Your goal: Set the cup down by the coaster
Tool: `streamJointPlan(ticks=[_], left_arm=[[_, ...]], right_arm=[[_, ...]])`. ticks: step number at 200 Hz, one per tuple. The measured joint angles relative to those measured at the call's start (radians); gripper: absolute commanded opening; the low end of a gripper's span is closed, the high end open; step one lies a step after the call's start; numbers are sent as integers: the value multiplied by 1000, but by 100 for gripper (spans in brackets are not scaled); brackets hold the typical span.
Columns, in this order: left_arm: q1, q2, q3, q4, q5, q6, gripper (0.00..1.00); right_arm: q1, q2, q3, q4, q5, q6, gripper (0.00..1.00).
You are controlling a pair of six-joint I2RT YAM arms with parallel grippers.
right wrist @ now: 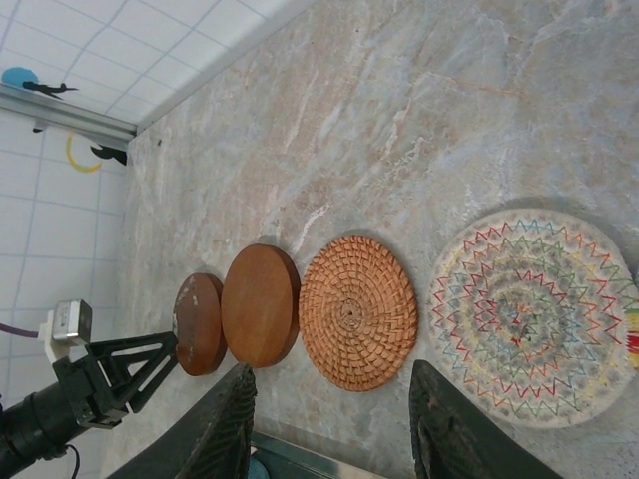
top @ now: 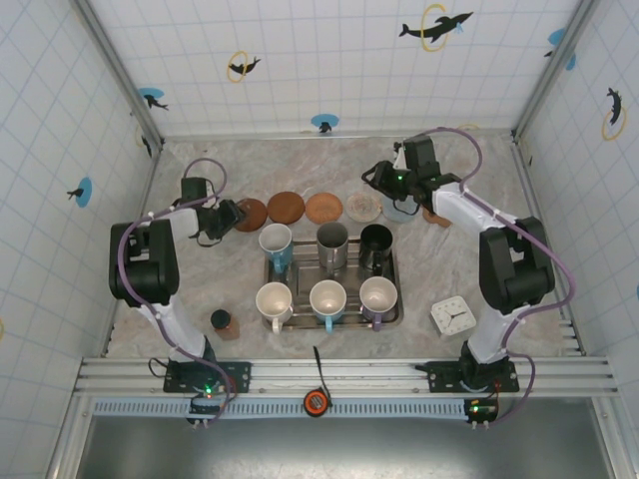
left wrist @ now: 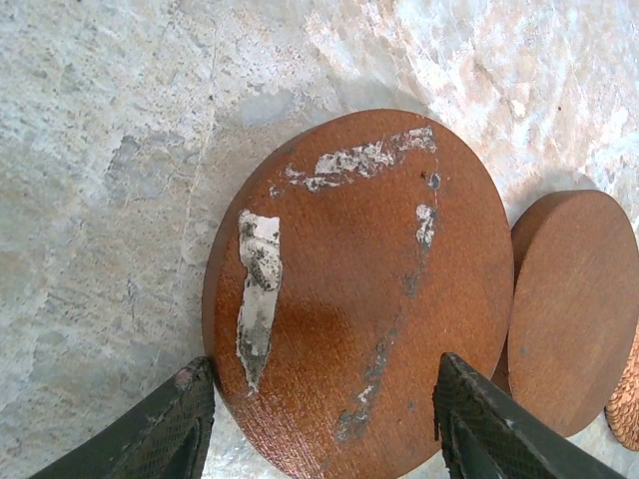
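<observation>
Several cups stand on a metal tray (top: 332, 328), among them a white-and-blue cup (top: 276, 244), a steel cup (top: 331, 242) and a black cup (top: 376, 242). Behind the tray lies a row of coasters. My left gripper (top: 232, 217) is low at the leftmost one, a scratched brown coaster (left wrist: 359, 289), with its fingers (left wrist: 175, 419) part open at the edge of the disc. My right gripper (top: 384, 180) hovers open over the table near the colourful coaster (right wrist: 534, 314), holding nothing. The right wrist view also takes in the woven coaster (right wrist: 357, 311) and the plain brown coaster (right wrist: 260, 304).
A white clock (top: 454, 316) lies right of the tray. A small brown bottle (top: 224, 323) stands at its front left. An orange tape measure (top: 316, 401) with a black strap is at the near edge. Tiled walls enclose the table.
</observation>
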State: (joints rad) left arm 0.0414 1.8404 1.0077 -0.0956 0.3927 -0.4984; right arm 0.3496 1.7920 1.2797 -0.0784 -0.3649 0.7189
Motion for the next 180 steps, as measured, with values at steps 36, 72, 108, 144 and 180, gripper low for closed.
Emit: streamJointPlan(ticks=[36, 72, 108, 144, 180], left_arm=[[0, 13, 16, 0, 1, 0, 59], [-1, 26, 32, 0, 4, 0, 59], [-1, 35, 50, -16, 0, 2, 59], [-2, 58, 106, -64, -20, 4, 59], [-2, 55, 153, -103, -30, 11, 59]], right_arm=[[0, 19, 0, 0, 0, 4, 44], [0, 21, 0, 0, -1, 6, 44], [0, 21, 0, 0, -3, 6, 44], [-4, 21, 2, -9, -3, -6, 44], [-45, 19, 10, -67, -1, -41, 44]])
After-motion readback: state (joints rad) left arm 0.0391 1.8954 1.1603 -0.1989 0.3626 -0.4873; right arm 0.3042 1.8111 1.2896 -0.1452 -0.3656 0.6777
